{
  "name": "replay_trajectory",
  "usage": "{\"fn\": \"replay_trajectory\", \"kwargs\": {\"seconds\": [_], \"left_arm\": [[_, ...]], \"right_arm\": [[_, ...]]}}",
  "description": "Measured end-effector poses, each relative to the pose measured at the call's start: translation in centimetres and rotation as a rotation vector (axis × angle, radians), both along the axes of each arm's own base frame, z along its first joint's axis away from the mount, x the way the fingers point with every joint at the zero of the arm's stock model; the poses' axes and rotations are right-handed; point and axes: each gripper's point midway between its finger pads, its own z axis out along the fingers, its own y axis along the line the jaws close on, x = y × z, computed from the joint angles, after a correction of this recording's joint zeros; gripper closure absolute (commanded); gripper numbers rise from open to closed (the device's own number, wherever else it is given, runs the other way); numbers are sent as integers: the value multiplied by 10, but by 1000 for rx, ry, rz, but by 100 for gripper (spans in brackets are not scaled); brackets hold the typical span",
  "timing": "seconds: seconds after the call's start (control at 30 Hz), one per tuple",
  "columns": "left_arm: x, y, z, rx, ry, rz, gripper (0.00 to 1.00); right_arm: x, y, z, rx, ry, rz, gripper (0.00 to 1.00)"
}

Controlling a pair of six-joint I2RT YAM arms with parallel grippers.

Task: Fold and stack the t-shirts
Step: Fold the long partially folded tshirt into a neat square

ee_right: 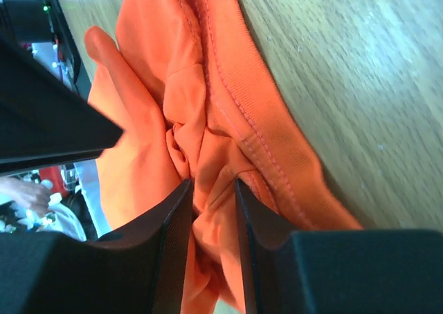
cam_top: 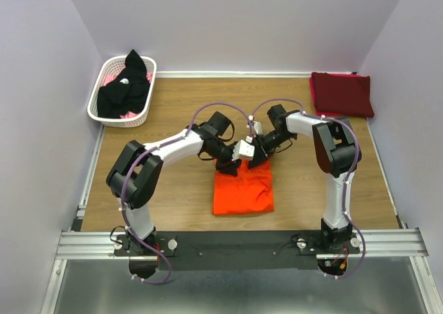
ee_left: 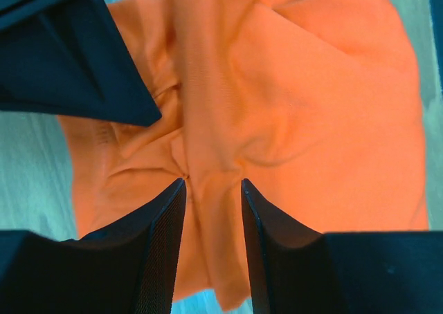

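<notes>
Left end effector (ee_left: pixel 213 184), right end effector (ee_right: pixel 213 182) part open at orange t-shirt (cam_top: pixel 242 193) far edge; table (cam_top: pixel 180 99) beyond.

Orange t-shirt (cam_top: pixel 242 193) is glowing plain on the wood-grain tabletop (cam_top: pixel 180 110), maroon t-shirt (cam_top: pixel 341 94) is darkening its far-right corner, black t-shirt (cam_top: pixel 128 89) is topping the white basket (cam_top: pixel 95 105).

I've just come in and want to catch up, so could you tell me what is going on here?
The left arm and the right arm each have their jaws part open over bunched cloth at the far edge of the orange t-shirt, which lies partly folded mid-table. A maroon t-shirt lies folded at the far right corner; a black t-shirt sits in the white basket, far left.
</notes>
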Motion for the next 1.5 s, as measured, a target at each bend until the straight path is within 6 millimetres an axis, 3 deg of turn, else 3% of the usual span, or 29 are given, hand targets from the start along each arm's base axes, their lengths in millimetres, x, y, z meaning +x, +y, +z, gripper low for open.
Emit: {"fn": "replay_trajectory", "kwargs": {"seconds": [0.13, 0.4, 0.5, 0.87, 1.13, 1.2, 1.33, 1.5], "left_arm": [[1, 0, 20, -26, -39, 1, 52], [6, -15, 31, -44, -64, -22, 50], [1, -19, 22, -30, -47, -40, 49], [-11, -24, -27, 61, 36, -55, 48], [-8, -27, -30, 79, 15, -36, 46], [-6, -26, -30, 85, 5, -28, 51], [-6, -24, -31, 95, 0, -26, 75], [-8, -22, -25, 97, -1, -32, 96]], "right_arm": [[6, 0, 11, -12, -36, -13, 61], [51, 16, 50, 36, -152, -54, 62], [55, 20, 55, 54, -147, -62, 62], [51, 22, 41, 56, -64, -79, 62], [47, 24, 41, 65, -52, -73, 64], [44, 27, 41, 68, -46, -65, 64], [35, 33, 39, 70, -31, -43, 67], [22, 37, 33, 64, -13, -17, 71]]}}
